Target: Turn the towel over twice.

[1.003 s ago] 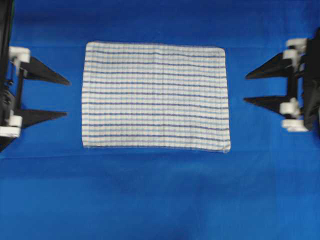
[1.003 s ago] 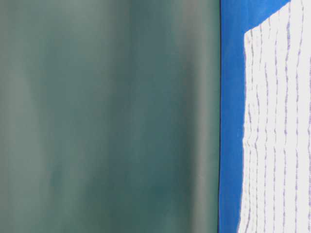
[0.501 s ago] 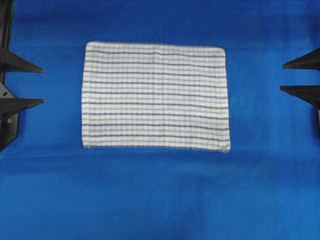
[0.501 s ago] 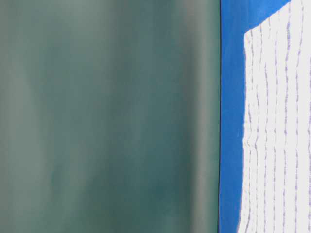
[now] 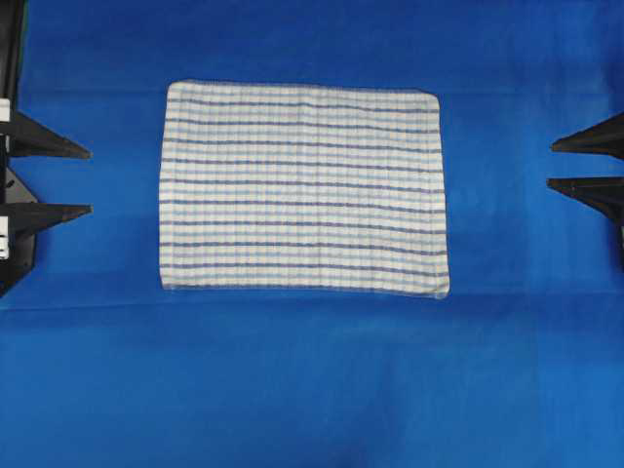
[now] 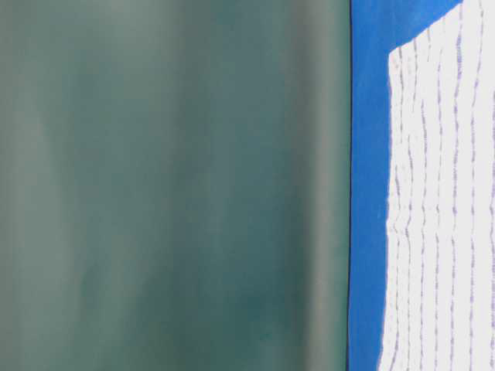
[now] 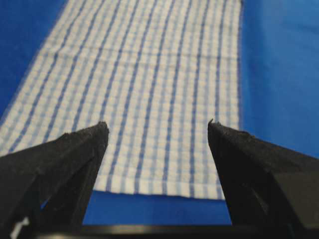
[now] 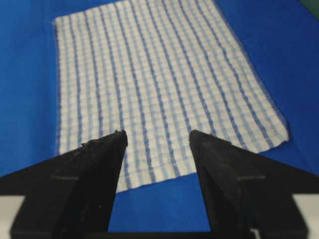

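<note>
The towel (image 5: 302,187), white with thin dark-blue and light-blue stripes, lies flat and spread out on the blue table covering (image 5: 312,380). My left gripper (image 5: 90,180) hovers off the towel's left edge, open and empty, with a strip of blue cloth between its tips and the towel. Off the right edge, farther away, my right gripper (image 5: 551,165) is open and empty too. In the left wrist view the gripper (image 7: 157,125) points at the towel (image 7: 149,74); its near edge lies between the fingers. The right wrist view shows that gripper (image 8: 158,133) facing the towel (image 8: 154,74).
The blue covering runs well beyond the towel on all sides, with a wide bare band along the front. In the table-level view the towel (image 6: 441,193) lies on the covering (image 6: 367,154), and a dull green backdrop (image 6: 170,185) stands behind the table.
Both grippers have drawn back outward from the towel's sides toward the view's edges, then shifted slightly toward the table's front. The towel has not moved.
</note>
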You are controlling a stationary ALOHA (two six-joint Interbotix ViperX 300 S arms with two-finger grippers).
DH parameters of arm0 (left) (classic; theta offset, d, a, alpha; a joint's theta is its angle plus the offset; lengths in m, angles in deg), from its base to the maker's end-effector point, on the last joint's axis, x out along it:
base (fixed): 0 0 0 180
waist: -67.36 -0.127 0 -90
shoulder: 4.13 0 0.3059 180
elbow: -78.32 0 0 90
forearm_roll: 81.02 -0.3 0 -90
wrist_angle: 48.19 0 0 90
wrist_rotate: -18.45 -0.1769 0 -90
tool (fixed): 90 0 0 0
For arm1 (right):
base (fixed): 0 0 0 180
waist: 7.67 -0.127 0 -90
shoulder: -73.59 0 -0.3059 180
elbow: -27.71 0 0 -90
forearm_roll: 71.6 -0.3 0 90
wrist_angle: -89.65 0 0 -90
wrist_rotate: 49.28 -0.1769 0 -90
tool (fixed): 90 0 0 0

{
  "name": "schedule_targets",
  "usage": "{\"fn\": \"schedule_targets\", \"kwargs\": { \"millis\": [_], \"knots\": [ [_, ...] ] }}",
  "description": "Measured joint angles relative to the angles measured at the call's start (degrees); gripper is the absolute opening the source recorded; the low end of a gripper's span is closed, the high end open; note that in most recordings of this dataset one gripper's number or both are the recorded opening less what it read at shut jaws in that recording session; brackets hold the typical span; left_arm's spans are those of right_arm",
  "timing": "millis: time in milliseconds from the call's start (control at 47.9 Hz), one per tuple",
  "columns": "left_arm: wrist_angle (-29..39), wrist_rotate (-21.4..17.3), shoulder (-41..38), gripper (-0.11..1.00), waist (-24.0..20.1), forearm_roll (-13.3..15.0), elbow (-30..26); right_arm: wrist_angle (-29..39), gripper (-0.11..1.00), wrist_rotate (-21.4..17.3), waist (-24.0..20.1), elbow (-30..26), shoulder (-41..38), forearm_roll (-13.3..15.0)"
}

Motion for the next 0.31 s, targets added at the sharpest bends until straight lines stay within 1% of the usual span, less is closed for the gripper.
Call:
{"fn": "schedule_targets", "kwargs": {
  "millis": [313],
  "knots": [
    [-0.1,0.0,0.2,0.76,0.0,0.0,0.1,-0.1,0.59,0.0,0.1,0.0,-0.1,-0.1]
  ]
}}
